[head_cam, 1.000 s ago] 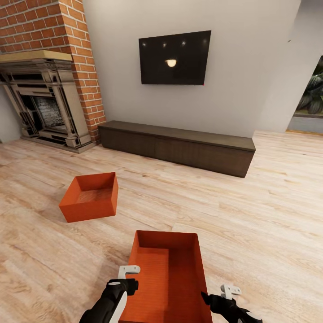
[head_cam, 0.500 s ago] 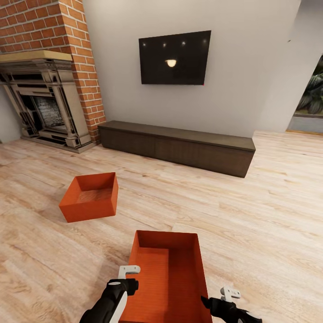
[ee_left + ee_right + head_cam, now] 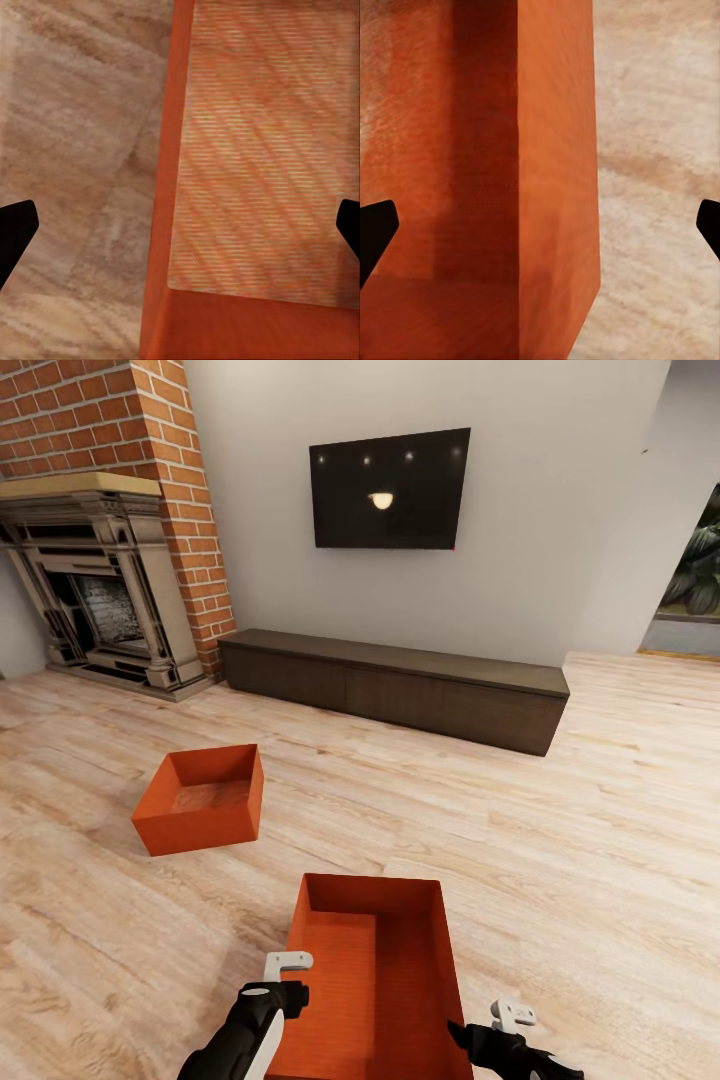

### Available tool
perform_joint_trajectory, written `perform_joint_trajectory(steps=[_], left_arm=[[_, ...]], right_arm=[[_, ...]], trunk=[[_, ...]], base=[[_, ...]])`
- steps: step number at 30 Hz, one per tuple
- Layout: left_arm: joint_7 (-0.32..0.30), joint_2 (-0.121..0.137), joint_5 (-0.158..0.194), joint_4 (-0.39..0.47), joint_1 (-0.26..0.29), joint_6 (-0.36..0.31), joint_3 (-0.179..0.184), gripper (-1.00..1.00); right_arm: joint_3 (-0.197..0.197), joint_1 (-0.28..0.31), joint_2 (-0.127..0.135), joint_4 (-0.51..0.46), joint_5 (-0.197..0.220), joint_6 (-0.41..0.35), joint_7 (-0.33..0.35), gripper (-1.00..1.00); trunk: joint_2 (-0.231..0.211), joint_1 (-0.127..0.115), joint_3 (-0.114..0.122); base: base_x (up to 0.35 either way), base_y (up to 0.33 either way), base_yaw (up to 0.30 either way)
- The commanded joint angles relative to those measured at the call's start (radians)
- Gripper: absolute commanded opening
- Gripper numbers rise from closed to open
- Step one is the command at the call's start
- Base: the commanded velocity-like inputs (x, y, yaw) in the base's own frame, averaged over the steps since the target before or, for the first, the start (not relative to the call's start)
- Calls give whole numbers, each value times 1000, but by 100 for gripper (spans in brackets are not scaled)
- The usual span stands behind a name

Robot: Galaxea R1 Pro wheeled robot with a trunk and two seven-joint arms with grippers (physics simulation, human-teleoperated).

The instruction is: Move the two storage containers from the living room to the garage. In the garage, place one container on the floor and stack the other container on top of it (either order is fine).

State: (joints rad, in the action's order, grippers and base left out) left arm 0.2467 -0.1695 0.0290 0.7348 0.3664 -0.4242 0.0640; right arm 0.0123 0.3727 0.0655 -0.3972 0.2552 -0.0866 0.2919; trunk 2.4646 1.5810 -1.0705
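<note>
On the living room's wood plank floor (image 3: 560,830), the near storage container (image 3: 375,970) lies between both claws. The left claw (image 3: 180,229) gapes wide astride its left wall; the right claw (image 3: 540,225) gapes astride its right wall. Beyond the left claw sits the second storage container (image 3: 203,798).

two open orange-red containers (image 3: 375,970) (image 3: 203,798) apart on wood floor (image 3: 560,840)

— Where do we look from?
— Our head camera looks forward and down at the near storage container (image 3: 375,970); our wrist cameras sit close above its opposite side walls, sharing it.
</note>
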Motion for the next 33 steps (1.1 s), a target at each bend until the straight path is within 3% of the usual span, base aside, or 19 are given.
perform_joint_trajectory(steps=[1, 9, 19, 23, 28, 33], left_arm=[[6, 0, 3, 1, 0, -5, 3, 100], [6, 1, 3, 1, 0, -5, 3, 100], [6, 1, 3, 1, 0, -5, 4, 100], [6, 1, 3, 1, 0, -5, 3, 100], [6, 1, 3, 1, 0, -5, 3, 100], [6, 1, 3, 1, 0, -6, 4, 100]], right_arm=[[1, 0, 1, -2, 10, -7, 2, 100], [1, 0, 1, -2, 1, -8, 35, 100], [0, 0, 1, -2, -40, -14, 34, 100], [-2, 0, 1, -2, -65, -53, 30, 100], [-6, 0, 1, -32, -130, -138, 28, 100], [-6, 0, 1, -53, -159, -151, 27, 100]], trunk=[[0, 0, -1], [0, 0, -1], [0, 0, -1], [0, 0, -1], [0, 0, -1], [0, 0, -1]], base=[[0, 0, 0], [0, 0, 0], [0, 0, 0], [0, 0, 0], [0, 0, 0], [0, 0, 0]])
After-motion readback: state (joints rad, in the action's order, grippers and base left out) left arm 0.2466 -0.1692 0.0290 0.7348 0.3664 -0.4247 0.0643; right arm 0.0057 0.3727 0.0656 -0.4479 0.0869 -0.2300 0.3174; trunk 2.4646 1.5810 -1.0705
